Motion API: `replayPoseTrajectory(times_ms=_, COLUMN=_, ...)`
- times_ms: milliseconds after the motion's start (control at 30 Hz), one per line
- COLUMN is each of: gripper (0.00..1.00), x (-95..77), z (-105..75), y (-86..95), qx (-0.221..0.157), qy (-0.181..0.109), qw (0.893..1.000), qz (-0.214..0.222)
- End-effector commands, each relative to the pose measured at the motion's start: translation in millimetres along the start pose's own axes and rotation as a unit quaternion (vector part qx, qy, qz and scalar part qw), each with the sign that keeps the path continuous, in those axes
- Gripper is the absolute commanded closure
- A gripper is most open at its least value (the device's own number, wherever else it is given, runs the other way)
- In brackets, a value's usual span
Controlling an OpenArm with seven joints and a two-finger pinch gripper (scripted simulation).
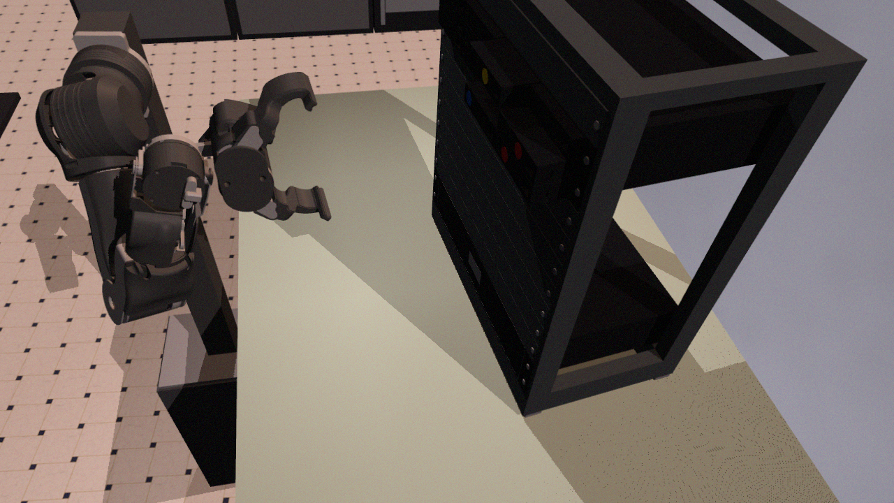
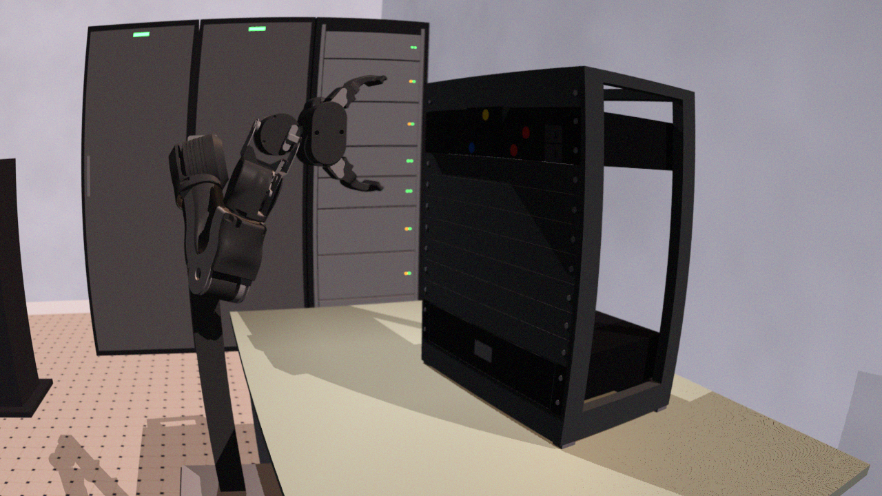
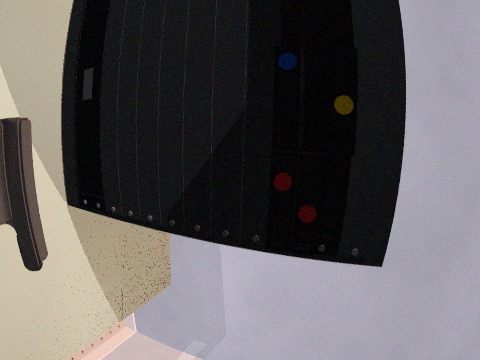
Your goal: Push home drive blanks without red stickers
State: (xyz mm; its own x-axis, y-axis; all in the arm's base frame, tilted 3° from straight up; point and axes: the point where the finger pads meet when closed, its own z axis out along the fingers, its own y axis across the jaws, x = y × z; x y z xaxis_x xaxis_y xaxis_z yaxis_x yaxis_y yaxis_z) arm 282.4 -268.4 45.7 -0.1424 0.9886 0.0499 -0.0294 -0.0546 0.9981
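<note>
1. My gripper [image 2: 364,130] hangs in the air well short of the rack [image 2: 582,259], at the height of the stickers, fingers spread wide and holding nothing.
2. Nothing looks pushed yet: the yellow sticker [image 3: 344,104] and blue sticker [image 3: 287,62] mark the two blanks I judge still to be driven home, near the rack's top.
3. The two red stickers [image 3: 283,182] sit close together beside them; those blanks stay untouched.
4. How far each blank stands out I cannot tell; the front is too dark.
5. I can read no writing or brand; a small pale plate [image 2: 482,351] low on the front is blank.
</note>
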Motion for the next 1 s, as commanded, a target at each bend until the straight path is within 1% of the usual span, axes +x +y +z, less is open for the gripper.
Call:
replayPoseTrajectory(times_ms=0, gripper=0.0, x=-0.1, z=-1.0, y=1.4, qx=-0.001, qy=-0.001, qw=1.0, qz=-0.002)
replayPoseTrajectory(times_ms=300, gripper=0.0, x=0.0, z=-0.7, y=1.5, qx=-0.001, qy=-0.001, qw=1.0, qz=-0.001)
replayPoseTrajectory(times_ms=500, gripper=0.0, x=1.1, z=3.3, y=1.9, qx=0.0, qy=-0.002, qw=1.0, qz=-0.001)
replayPoseTrajectory(times_ms=633, gripper=0.0, x=3.4, z=9.7, y=2.8, qx=0.0, qy=-0.002, qw=1.0, qz=-0.001)
replayPoseTrajectory(times_ms=800, gripper=0.0, x=8.0, z=21.9, y=4.5, qx=0.0, qy=-0.002, qw=1.0, qz=-0.001)
replayPoseTrajectory(times_ms=867, gripper=0.0, x=8.0, z=21.9, y=4.5, qx=0.0, qy=-0.002, qw=1.0, qz=-0.001)
replayPoseTrajectory(times_ms=967, gripper=0.0, x=11.5, z=31.0, y=5.9, qx=-0.001, qy=-0.002, qw=1.0, qz=-0.001)
